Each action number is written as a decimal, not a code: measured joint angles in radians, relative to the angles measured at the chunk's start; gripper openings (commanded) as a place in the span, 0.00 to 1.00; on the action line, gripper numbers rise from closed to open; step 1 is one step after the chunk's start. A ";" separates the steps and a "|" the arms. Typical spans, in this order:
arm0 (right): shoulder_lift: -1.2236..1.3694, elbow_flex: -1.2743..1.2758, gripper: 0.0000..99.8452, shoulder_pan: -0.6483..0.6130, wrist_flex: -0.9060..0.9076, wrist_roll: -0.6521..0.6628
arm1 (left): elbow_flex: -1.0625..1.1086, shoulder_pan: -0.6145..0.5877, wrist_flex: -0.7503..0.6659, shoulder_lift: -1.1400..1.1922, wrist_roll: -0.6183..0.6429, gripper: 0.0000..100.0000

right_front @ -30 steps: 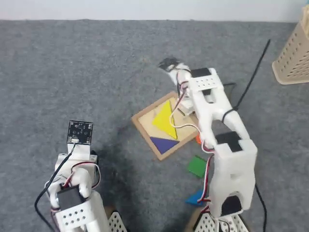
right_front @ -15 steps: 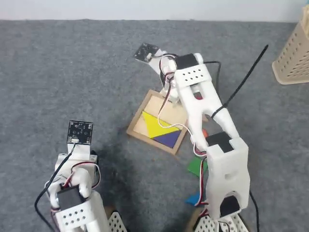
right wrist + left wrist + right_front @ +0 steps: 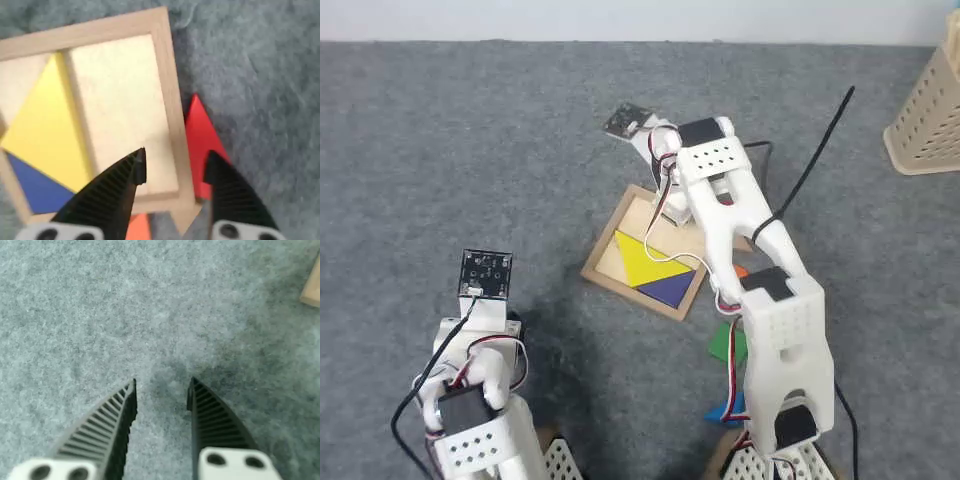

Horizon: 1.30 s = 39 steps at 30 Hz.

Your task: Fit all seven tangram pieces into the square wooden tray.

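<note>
— Right hand, how does it stand?
— Jaws parted at a middling width, holding nothing. They straddle the rim of the square wooden tray. One finger is over bare tray floor. The other is over a red piece that lies on the counter against the outside of the frame.
— And inside the tray?
— A yellow triangle and a dark blue triangle lie edge to edge along one side; the remaining floor is bare wood. An orange piece shows just outside the frame, close under the hand.
— Other pieces?
— Seen from above, a green piece and a blue piece lie on the grey counter beside the right arm, apart from the tray.
— Left hand?
— Also parted and holding nothing, low over bare counter, apart from the tray.
</note>
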 measured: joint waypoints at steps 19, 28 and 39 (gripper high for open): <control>0.279 -0.540 0.01 0.005 0.107 0.098 | 0.000 0.000 0.000 0.000 0.000 0.16; 0.207 -0.913 0.01 -0.052 0.330 0.189 | 0.000 0.000 0.000 0.000 0.000 0.16; -0.118 -0.516 0.01 -0.255 0.330 0.184 | 0.000 0.000 0.000 0.000 0.000 0.16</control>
